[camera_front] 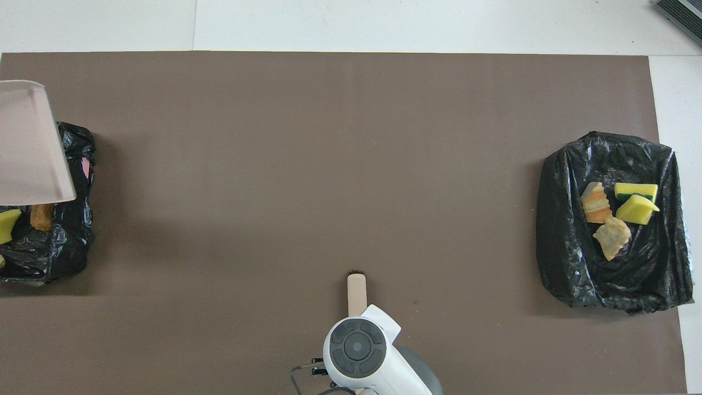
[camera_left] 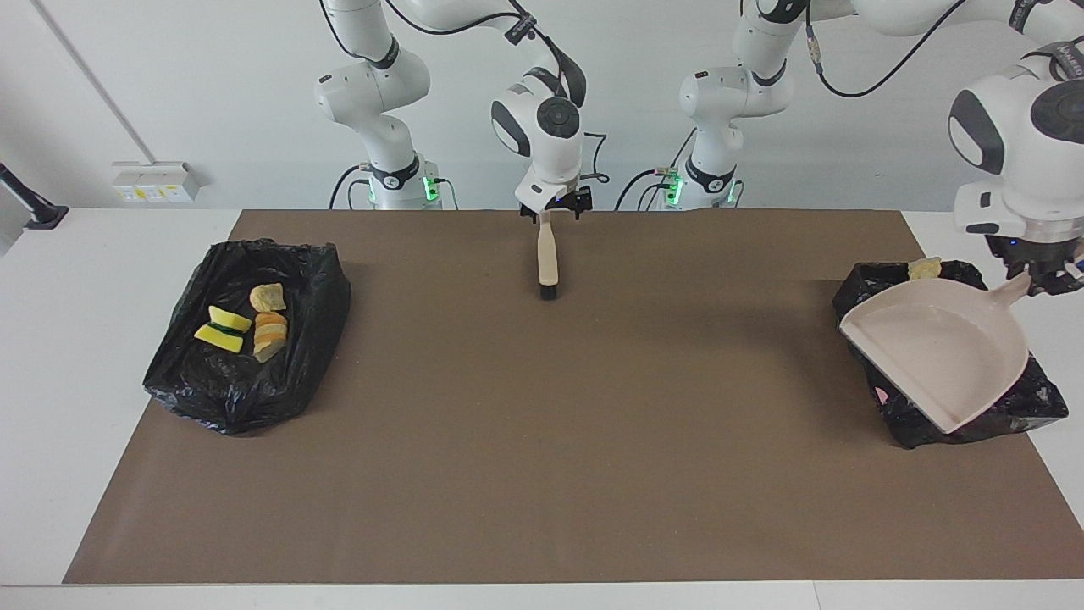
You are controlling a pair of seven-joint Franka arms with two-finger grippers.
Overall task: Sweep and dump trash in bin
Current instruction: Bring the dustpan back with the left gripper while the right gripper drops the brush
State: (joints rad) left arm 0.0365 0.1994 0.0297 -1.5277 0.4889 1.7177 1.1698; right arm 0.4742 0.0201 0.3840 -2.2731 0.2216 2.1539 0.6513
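Observation:
The beige brush lies on the brown mat near the robots, bristles pointing away from them. My right gripper stands open around the end of its handle. My left gripper is shut on the handle of the beige dustpan, held level and empty over the black bin at the left arm's end. Trash lies in that bin: a tan lump, an orange-brown lump and a yellow chunk. The bin at the right arm's end holds several scraps.
The brown mat covers most of the white table. Both bins are lined with crumpled black bags. In the overhead view my right wrist covers the brush's handle end, and the dustpan covers part of the bin.

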